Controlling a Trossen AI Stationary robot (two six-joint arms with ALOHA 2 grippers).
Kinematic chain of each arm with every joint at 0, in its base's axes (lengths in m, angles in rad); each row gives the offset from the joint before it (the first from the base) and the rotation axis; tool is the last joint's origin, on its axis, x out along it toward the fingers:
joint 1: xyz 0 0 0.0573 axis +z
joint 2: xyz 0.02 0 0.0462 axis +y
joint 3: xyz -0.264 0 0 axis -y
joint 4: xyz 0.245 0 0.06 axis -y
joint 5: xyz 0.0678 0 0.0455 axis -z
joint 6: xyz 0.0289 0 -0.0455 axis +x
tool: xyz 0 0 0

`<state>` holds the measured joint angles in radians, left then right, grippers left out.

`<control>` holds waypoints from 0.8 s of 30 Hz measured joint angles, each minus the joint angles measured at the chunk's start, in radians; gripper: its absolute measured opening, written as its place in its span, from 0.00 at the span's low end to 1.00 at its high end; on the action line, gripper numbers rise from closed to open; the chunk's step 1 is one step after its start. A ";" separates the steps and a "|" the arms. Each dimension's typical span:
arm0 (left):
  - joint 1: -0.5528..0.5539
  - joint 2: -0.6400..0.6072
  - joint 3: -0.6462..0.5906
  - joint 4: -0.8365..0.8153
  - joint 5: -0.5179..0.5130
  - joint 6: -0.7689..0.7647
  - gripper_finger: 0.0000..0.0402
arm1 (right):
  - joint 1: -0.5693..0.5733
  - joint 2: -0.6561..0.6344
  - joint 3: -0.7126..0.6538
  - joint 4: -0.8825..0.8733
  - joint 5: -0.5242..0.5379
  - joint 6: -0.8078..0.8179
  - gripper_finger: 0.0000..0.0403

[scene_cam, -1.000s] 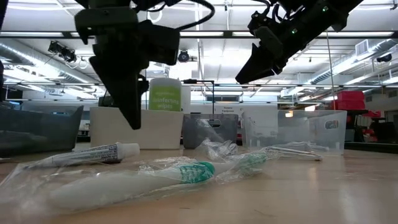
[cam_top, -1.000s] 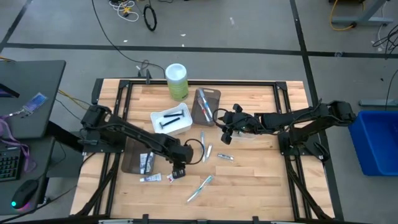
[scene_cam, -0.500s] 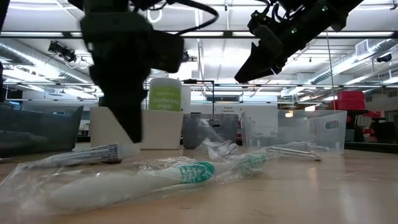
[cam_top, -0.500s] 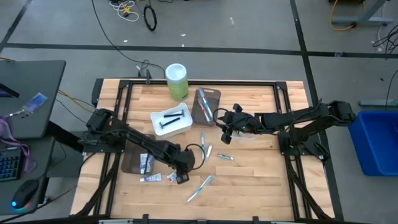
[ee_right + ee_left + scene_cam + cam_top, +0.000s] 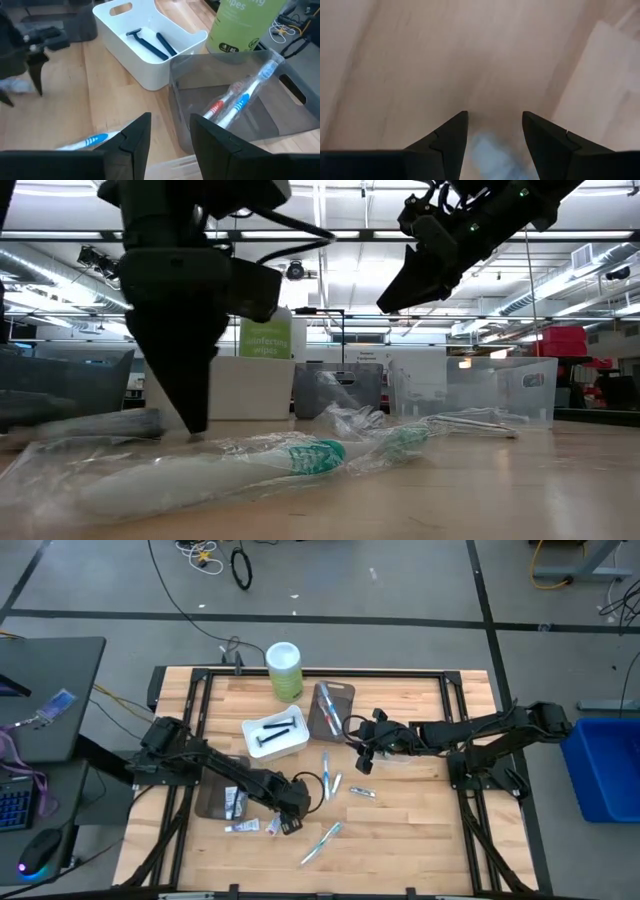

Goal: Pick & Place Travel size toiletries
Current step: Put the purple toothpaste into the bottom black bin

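Note:
Travel size toiletries lie loose on the wooden table: a white mini tube (image 5: 242, 827), a wrapped toothbrush (image 5: 320, 842), two more toothbrushes (image 5: 330, 772) and a small tube (image 5: 362, 793). My left gripper (image 5: 287, 821) points steeply down, open, its fingertips low over the table at either side of a small pale item (image 5: 487, 152). My right gripper (image 5: 364, 760) hangs open and empty above the table's middle, right of the white tray (image 5: 275, 733), which holds dark razors (image 5: 150, 42). My left gripper comes from above, pointing down, with a blurred pale item (image 5: 487, 152) lying on the table between its open fingers (image 5: 450, 135). Whether a finger touches it I cannot tell.
A brown tray (image 5: 215, 802) with tubes lies left of my left gripper. A grey tray (image 5: 235, 107) holds toothbrushes beside the green canister (image 5: 284, 670) at the far edge. A clear tray (image 5: 500, 385) sits under my right arm. Bare wood lies toward the near right.
My left gripper has sunk toward the table and a little toward the near edge, rolling its wrist, and stays open. In the low view its fingertip now stands just right of the mini tube's end. My right gripper has kept still.

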<state>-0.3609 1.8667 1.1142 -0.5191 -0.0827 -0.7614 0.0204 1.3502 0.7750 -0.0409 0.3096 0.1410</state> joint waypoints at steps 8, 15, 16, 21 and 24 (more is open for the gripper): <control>0.000 0.024 0.005 -0.011 0.013 0.000 0.49 | 0.000 0.000 0.000 -0.001 0.001 0.000 0.36; 0.005 0.025 0.066 -0.149 0.039 0.055 0.49 | 0.000 0.000 0.000 -0.001 0.001 0.000 0.36; 0.005 0.026 0.078 -0.186 0.038 0.047 0.49 | 0.000 0.000 0.000 -0.001 0.001 0.000 0.36; 0.002 0.025 0.102 -0.226 0.034 -0.019 0.49 | 0.000 0.000 0.000 -0.002 0.001 0.000 0.36; 0.000 0.027 0.104 -0.232 0.042 -0.078 0.49 | 0.000 0.000 0.000 -0.001 0.001 0.000 0.36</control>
<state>-0.3607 1.8940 1.2181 -0.7507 -0.0411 -0.8399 0.0204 1.3502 0.7750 -0.0422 0.3107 0.1410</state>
